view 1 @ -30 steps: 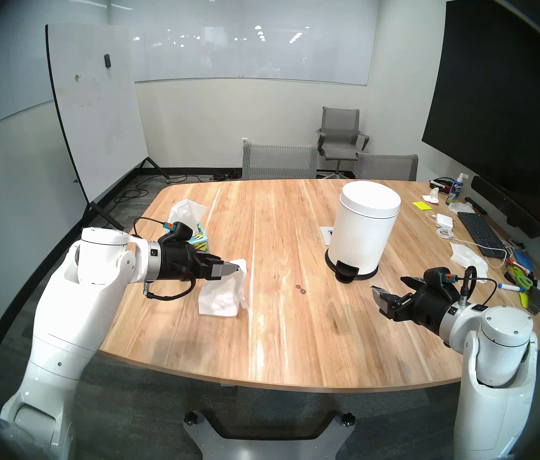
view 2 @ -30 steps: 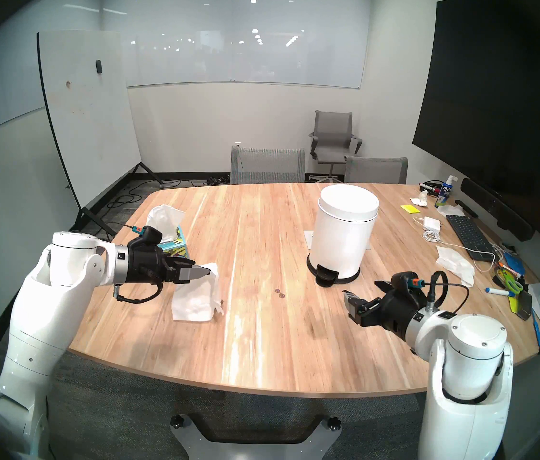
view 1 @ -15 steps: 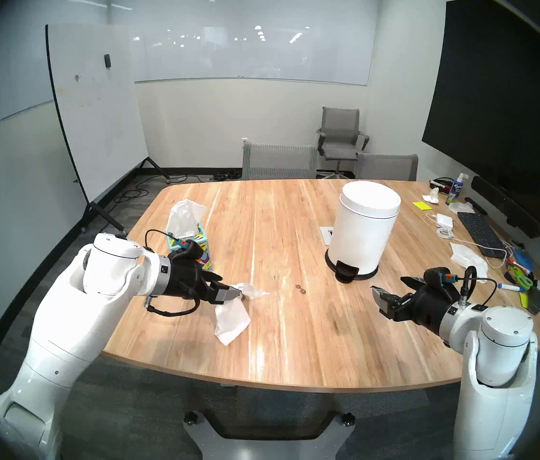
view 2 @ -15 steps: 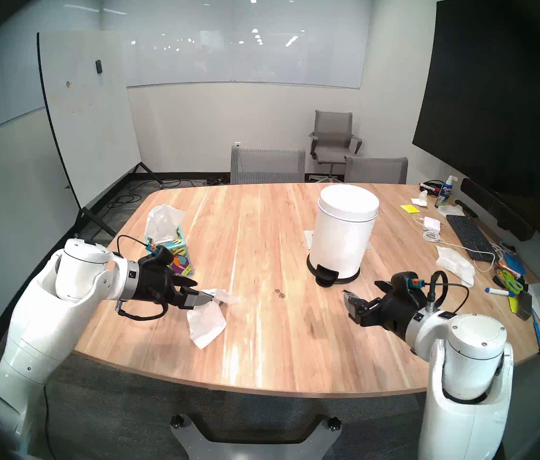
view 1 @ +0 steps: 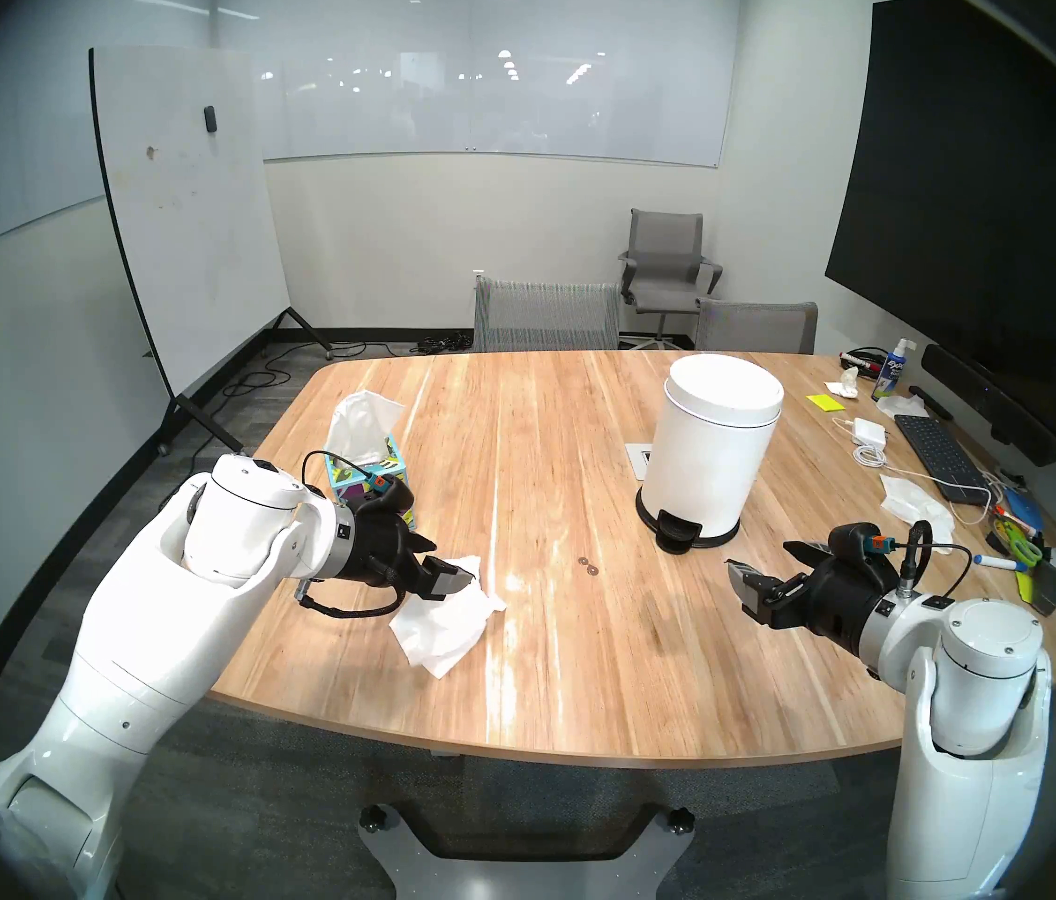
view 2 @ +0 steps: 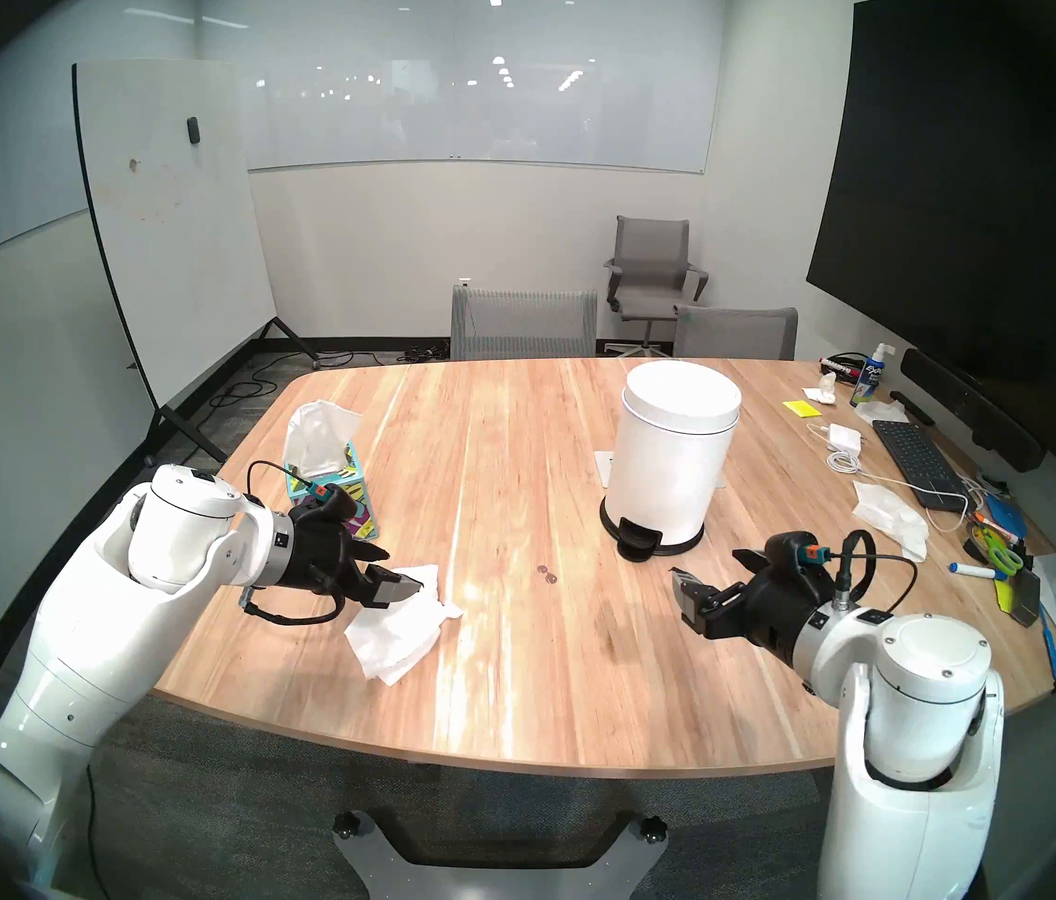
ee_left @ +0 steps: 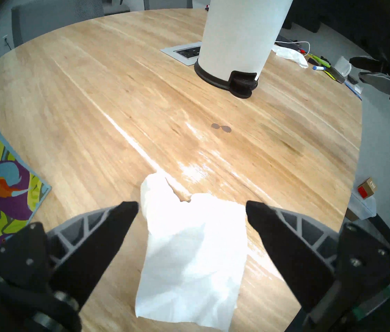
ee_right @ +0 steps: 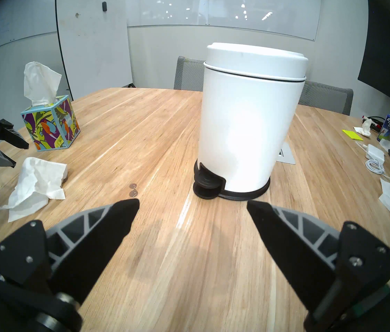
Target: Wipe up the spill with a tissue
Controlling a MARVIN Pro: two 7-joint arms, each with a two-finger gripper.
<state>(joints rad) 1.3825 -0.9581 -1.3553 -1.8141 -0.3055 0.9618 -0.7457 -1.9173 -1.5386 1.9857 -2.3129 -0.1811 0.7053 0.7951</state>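
The spill (view 1: 587, 565) is two small dark round spots mid-table, also seen in the left wrist view (ee_left: 221, 128) and just ahead of my right fingers (ee_right: 133, 190). The tissue (view 1: 447, 626), a crumpled white sheet, lies flat on the wood left of the spill and well apart from it. My left gripper (view 1: 454, 564) hovers low over the tissue's far end, open. In its wrist view the fingers (ee_left: 117, 226) stand wide apart with the tissue (ee_left: 194, 252) loose beneath them. My right gripper (view 1: 759, 554) is open and empty, right of the spill.
A white pedal bin (view 1: 707, 450) stands behind the spill, to its right. A colourful tissue box (view 1: 376, 483) sits behind my left wrist. A keyboard (view 1: 937, 454), cables, loose tissues (view 1: 915, 499) and pens crowd the table's right edge. Three chairs (view 1: 544, 314) stand at the far side.
The left arm came down and forward. The tissue, which hung from its fingertips a second ago, swung and now lies on the table. The right arm has not moved.
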